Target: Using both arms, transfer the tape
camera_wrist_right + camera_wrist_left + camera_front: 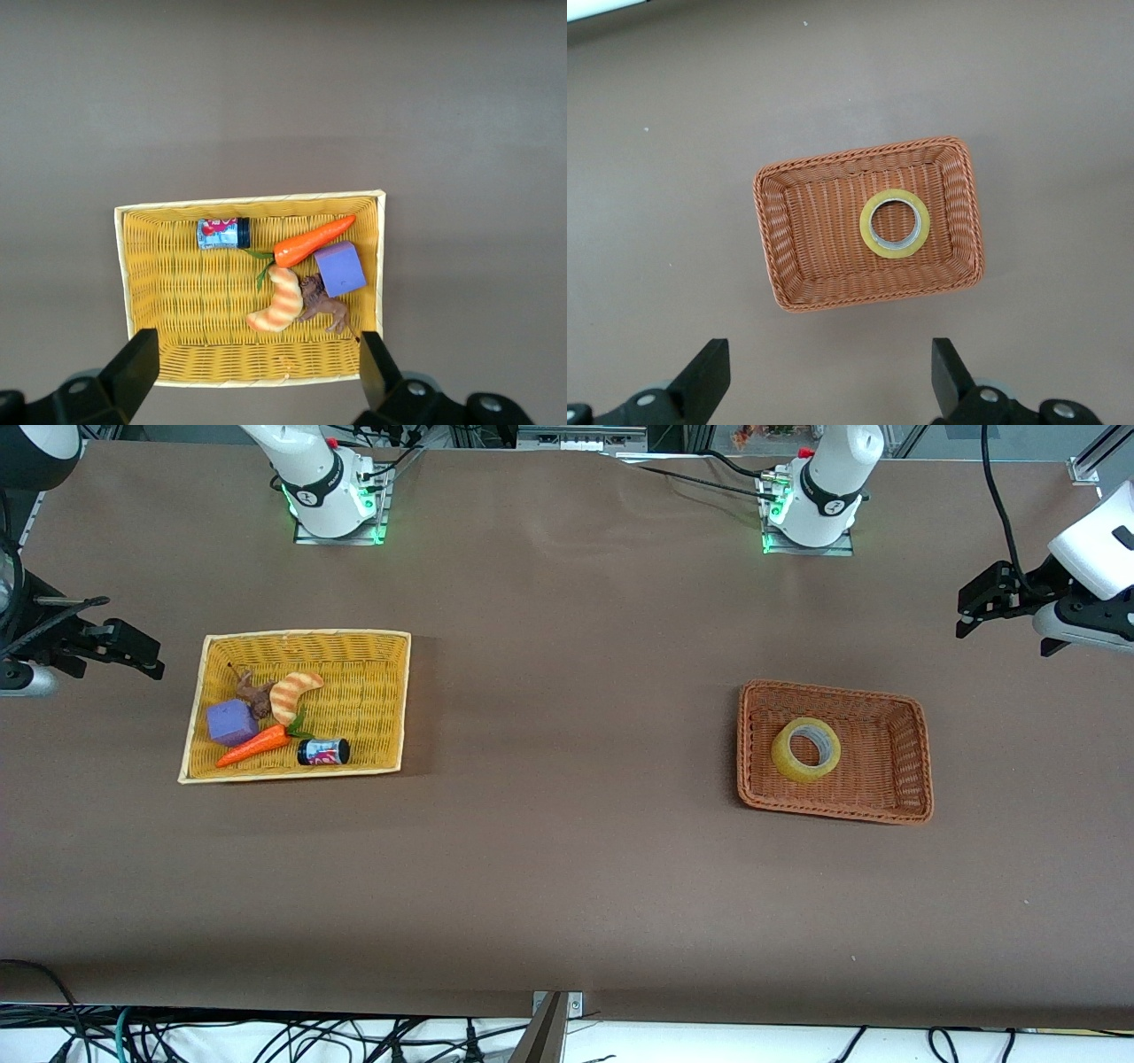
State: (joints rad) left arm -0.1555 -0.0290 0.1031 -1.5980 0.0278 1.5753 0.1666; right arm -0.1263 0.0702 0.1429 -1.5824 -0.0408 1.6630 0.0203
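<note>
The tape point(805, 749) lies flat in the brown basket point(912, 766), at the centre right of the front view, its hole facing straight up. A ring has no long axis to speak of; in the left wrist view it sits a little off the basket's middle. The yellow basket point(372, 691), at centre left of that view, holds a carrot point(253, 747), a purple block point(232, 721), a small can point(323, 751), a striped croissant-like toy point(294, 693) and a brown figure point(255, 695) — no tape.

This fits two stages: the tape waiting in its source basket, or already delivered into the brown one. The pictures do not settle which.

The left end effector point(992, 602) hangs at the right edge of the front view, fingers spread wide — gripping nothing. The right end effector point(124, 651) hangs at the left edge, likewise spread and bare. Both arms wait, each over its end of the surface point(567, 868).
</note>
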